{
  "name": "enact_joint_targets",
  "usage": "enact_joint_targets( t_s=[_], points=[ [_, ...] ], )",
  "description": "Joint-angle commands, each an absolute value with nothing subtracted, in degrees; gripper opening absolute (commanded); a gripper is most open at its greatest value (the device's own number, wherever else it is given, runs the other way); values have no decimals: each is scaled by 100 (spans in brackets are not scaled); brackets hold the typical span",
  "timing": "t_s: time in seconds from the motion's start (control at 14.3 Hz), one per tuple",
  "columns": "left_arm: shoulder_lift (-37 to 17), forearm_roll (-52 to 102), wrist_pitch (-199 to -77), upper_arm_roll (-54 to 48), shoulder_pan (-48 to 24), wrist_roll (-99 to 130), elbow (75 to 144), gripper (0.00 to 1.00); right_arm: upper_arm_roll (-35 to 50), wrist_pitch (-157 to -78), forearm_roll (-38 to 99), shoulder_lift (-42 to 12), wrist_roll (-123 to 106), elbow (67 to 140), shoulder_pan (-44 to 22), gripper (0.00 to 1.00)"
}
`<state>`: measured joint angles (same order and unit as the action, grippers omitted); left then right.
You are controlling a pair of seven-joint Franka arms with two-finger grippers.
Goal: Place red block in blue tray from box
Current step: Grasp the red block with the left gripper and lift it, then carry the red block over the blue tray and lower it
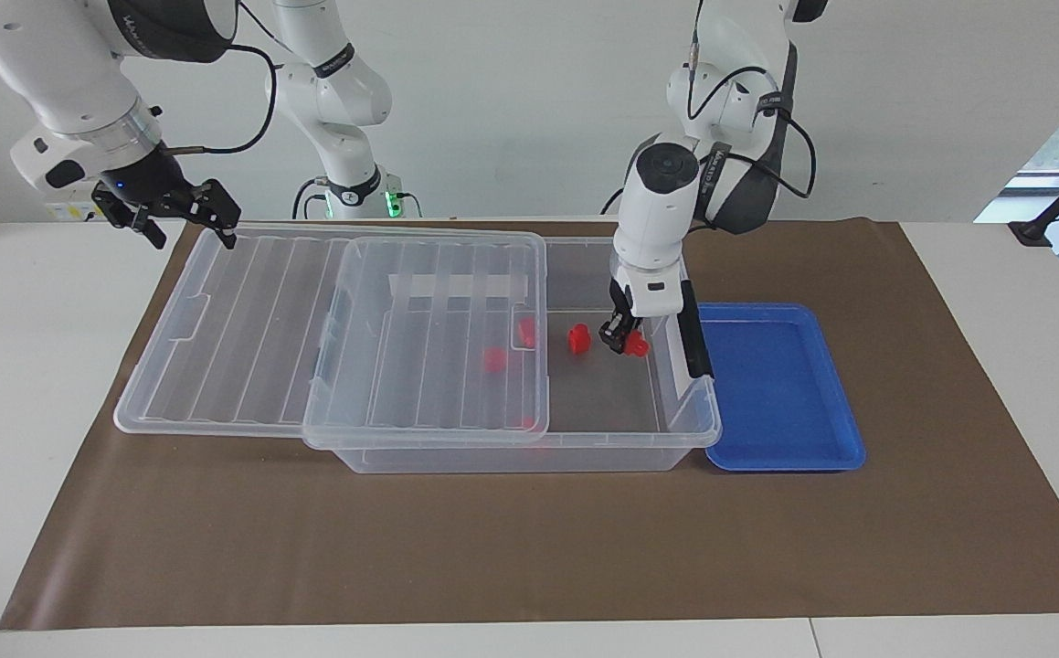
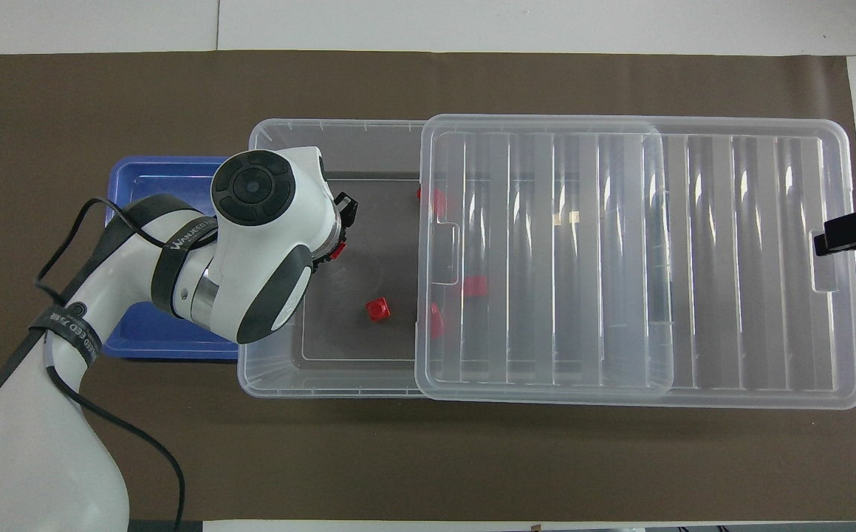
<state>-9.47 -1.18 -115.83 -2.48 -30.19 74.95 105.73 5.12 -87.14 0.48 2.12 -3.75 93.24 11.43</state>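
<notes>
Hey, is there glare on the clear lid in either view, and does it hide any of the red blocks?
Overhead view: bright streaks of glare run along the lid's ribs, and the red blocks under it look washed out but still visible. Facing view: little glare on the lid, yet the blocks beneath it look hazy, while the uncovered red block in the box is crisp.

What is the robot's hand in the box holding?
The left hand reaches into the box around a red block; which part it grips cannot be told. The right hand holds nothing.
</notes>
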Motion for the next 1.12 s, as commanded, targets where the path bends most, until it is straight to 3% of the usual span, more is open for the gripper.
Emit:
enact_joint_targets(
  t_s=[0.0, 0.35, 0.7, 1.05],
  points=[
    [-599, -229, -11146, -193, -3015, 6648, 10696, 0, 580, -8640, -44, 220, -255, 9308, 1143, 100],
    [-124, -229, -10881, -176, -2516, 4585, 10705, 0, 597, -8622, -70, 228, -246, 9308, 1143, 100],
    [-79, -220, -10863, -176, -1584, 2193, 10819, 0, 624, -8613, -88, 220, -246, 9308, 1151, 100],
    [0, -220, -11792, -176, -950, 696, 11775, 0, 668, -8604, -97, 220, -246, 9299, 1143, 100]
  ],
)
